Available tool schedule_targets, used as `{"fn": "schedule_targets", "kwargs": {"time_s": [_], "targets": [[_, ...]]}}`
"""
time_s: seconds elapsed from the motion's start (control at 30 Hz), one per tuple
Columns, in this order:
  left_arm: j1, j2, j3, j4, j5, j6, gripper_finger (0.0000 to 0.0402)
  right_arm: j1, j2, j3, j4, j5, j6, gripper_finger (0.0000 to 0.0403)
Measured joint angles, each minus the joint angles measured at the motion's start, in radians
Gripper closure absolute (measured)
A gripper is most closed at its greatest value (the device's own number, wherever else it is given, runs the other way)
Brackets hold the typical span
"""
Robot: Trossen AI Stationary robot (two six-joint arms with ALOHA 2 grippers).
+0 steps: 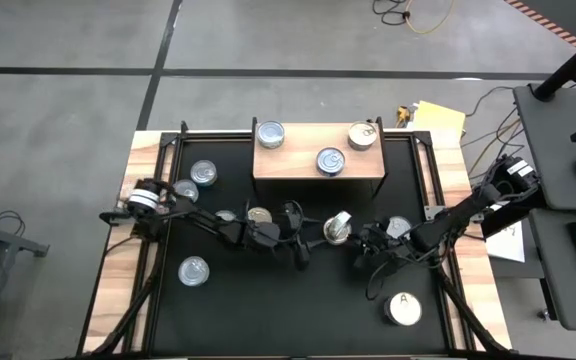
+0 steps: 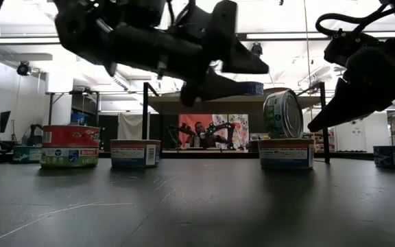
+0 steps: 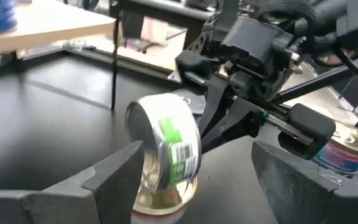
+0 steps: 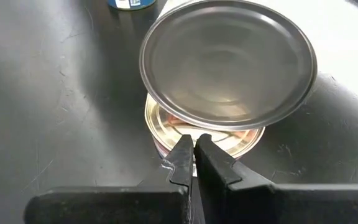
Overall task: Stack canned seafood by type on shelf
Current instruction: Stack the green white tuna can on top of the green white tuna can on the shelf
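Here a tilted can (image 3: 166,149) leans on another tin (image 4: 201,134); left tool (image 3: 194,168) open, right tool (image 4: 194,163) closed.

At least twelve round tins in total. Three on the wooden shelf (image 1: 320,176), top centre: (image 1: 270,134), (image 1: 331,161), (image 1: 364,136). At least nine on the black tabletop (image 1: 268,300), counting the tilted one: (image 1: 204,173), (image 1: 185,190), (image 1: 259,215), (image 1: 194,271), (image 1: 338,228), (image 1: 399,228), and one white-topped tin marked "A" (image 1: 404,308).
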Motion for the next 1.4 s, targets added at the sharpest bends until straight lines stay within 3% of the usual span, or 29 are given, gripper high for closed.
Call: {"fn": "schedule_targets", "kwargs": {"time_s": [0.13,0.3,0.77,0.93,1.27,1.4], "targets": [[-0.002,0.077,0.078,0.021,-0.005,0.128,0.0118,0.000,0.000,0.000,0.000,0.001,0.000,0.0394],[-0.002,0.145,0.135,0.008,-0.120,0.145,0.0118,0.000,0.000,0.000,0.000,0.001,0.000,0.0394],[0.004,0.249,0.266,-0.070,-0.124,0.167,0.0128,0.000,-0.001,0.000,0.000,-0.001,-0.001,0.0394],[0.003,0.255,0.276,-0.073,-0.129,0.166,0.0188,0.000,-0.001,0.000,0.000,-0.007,-0.001,0.0394],[0.003,0.252,0.261,-0.091,-0.177,0.139,0.0376,0.000,-0.001,0.000,0.000,-0.007,-0.001,0.0394],[0.003,0.252,0.261,-0.093,-0.184,0.135,0.0393,0.000,-0.002,0.000,-0.002,-0.009,0.000,0.0394]]}}
